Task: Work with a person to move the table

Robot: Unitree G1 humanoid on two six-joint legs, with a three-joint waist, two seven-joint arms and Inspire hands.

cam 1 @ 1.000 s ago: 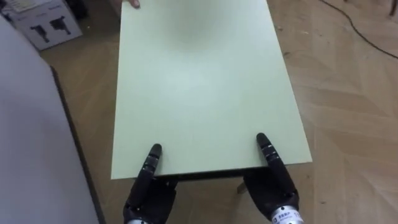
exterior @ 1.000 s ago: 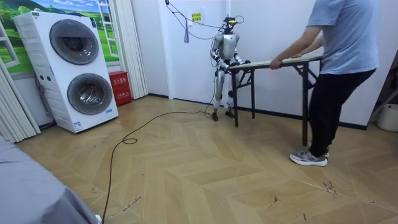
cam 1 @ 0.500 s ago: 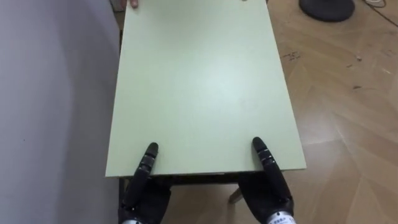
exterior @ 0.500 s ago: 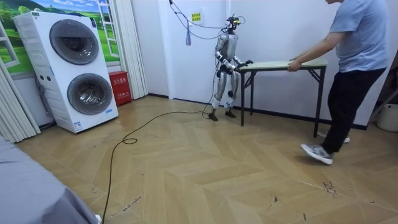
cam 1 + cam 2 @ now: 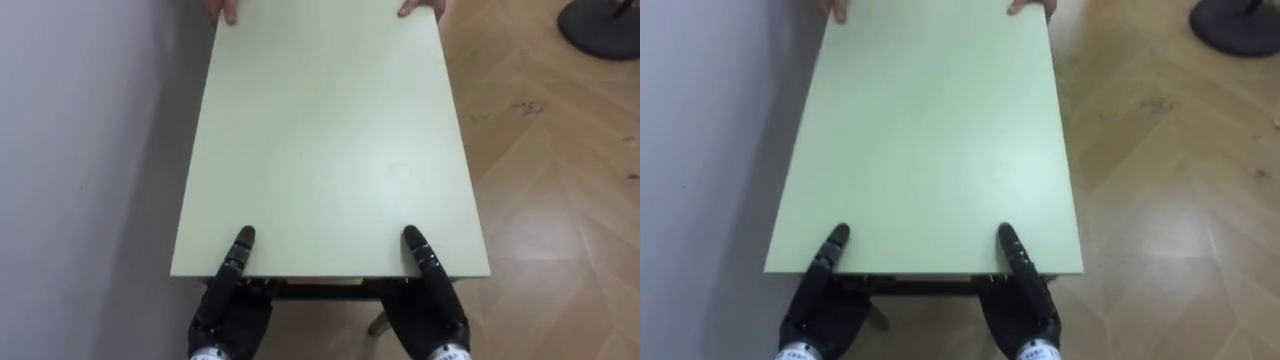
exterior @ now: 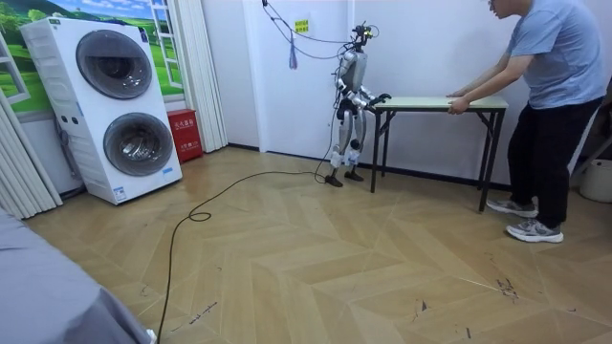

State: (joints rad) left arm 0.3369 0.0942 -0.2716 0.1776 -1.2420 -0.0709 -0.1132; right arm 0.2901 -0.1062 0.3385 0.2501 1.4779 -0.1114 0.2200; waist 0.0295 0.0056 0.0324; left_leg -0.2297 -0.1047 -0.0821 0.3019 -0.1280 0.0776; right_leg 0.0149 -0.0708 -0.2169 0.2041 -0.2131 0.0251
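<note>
Robot's hands: two, both at the near end of the table.
Left hand point(image 5: 232, 312): palm just below the near edge towards the left corner, thumb lying straight on the top. The rest is tucked under the board, so I cannot tell whether the hold is closed.
Right hand point(image 5: 432, 315): the same pose towards the right corner, thumb on top and the rest hidden underneath. Its hold cannot be told either.
Table point(image 5: 320, 150): one, with a pale green top and dark legs. It runs lengthwise away from the robot, with its left long edge close beside the grey wall point(image 5: 80, 150). The top is level.
Person's hands: two, on the far end of the top, one at the far left corner point(image 5: 222, 10) and one at the far right corner point(image 5: 422, 8).
Floor point(image 5: 560, 200): wood in a herringbone pattern, to the right of the table. One dark round base point(image 5: 600, 25) stands on it at far right.
Robot's place: in the room view it stands at the table's end on the room view's left. The person point(image 6: 550, 96) stands at the other end, leaning in with both arms out to the top.
Containers: two washing machines point(image 6: 105, 105) are stacked one on the other, both round doors shut. There is one red box point(image 6: 184, 134) beside them and one pale bucket point(image 6: 598, 180) at the room view's right edge. I cannot tell what is in any of them.
</note>
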